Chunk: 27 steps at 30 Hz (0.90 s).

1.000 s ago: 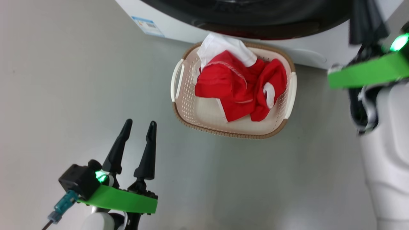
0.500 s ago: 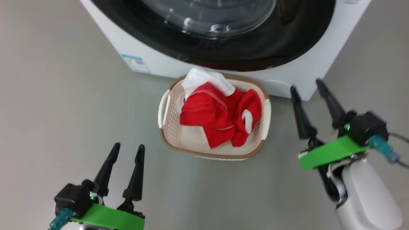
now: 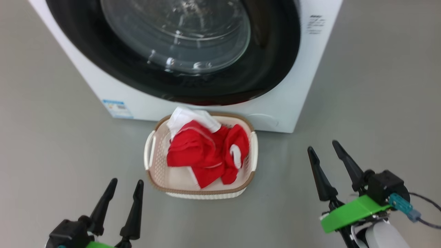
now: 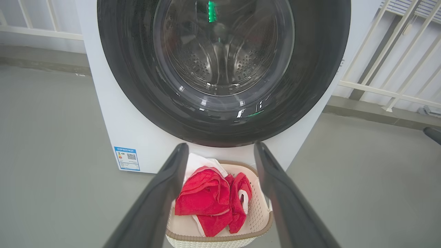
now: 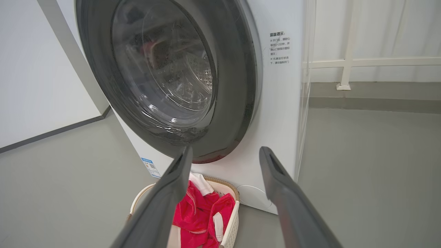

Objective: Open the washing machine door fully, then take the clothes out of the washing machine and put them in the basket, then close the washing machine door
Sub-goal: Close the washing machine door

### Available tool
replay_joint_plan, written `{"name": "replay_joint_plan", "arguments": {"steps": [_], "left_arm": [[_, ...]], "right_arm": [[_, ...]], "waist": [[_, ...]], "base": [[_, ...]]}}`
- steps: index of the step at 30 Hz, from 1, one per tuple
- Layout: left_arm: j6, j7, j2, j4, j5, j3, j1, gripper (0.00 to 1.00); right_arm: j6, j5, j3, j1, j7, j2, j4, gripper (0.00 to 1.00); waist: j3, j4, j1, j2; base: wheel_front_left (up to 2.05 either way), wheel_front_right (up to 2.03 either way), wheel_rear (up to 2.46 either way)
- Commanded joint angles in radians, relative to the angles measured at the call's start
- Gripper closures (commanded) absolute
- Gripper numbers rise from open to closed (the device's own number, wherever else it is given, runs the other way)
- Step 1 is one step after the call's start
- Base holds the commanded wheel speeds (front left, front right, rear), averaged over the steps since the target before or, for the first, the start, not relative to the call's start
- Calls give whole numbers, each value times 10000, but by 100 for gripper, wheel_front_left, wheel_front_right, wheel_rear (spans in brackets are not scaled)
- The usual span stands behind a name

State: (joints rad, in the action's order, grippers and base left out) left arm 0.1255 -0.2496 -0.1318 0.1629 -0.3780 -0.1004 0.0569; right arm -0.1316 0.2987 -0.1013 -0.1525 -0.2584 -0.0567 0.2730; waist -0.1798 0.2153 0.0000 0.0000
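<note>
Head view: clothes (image 3: pixel 206 155) heaped in basket (image 3: pixel 150 155).

The washing machine door (image 3: pixel 275 51) has a glossy black rim around clear glass. The basket (image 3: pixel 156 165) is perforated cream plastic, the clothes (image 3: pixel 200 155) soft red cloth, the floor (image 3: pixel 361 86) matt grey.

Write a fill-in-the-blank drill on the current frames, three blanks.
1. The washing machine door is ___.
2. The clothes in the basket are mostly ___ with white trim.
3. The left hand and right hand are both ___, holding nothing.
Missing words: closed; red; open.
</note>
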Motion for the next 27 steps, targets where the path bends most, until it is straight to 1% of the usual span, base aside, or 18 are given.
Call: {"name": "replay_joint_plan", "arguments": {"steps": [1, 16, 22, 27], "left_arm": [[52, -122, -272, -286, 91, 396, -59, 0], [52, -122, -275, -518, 323, 860, -1395, 0], [52, -122, -205, -723, 387, 1157, -1689, 0], [52, -122, -196, -783, 367, 1167, -1808, 0]], "right_arm": [[9, 36, -134, 186, -34, 62, -341, 0], [9, 135, 591, 2286, -34, 13, -775, 0], [9, 163, 759, 2678, -34, 3, -896, 0], [9, 161, 830, 2823, -34, 12, -962, 0]], "waist": [[566, -585, 0, 0], [1567, -1592, 0, 0], [1632, -1933, 0, 0], [1656, -2096, 0, 0]], "base": [[0, 0, 0], [0, 0, 0], [0, 0, 0], [0, 0, 0]]}}
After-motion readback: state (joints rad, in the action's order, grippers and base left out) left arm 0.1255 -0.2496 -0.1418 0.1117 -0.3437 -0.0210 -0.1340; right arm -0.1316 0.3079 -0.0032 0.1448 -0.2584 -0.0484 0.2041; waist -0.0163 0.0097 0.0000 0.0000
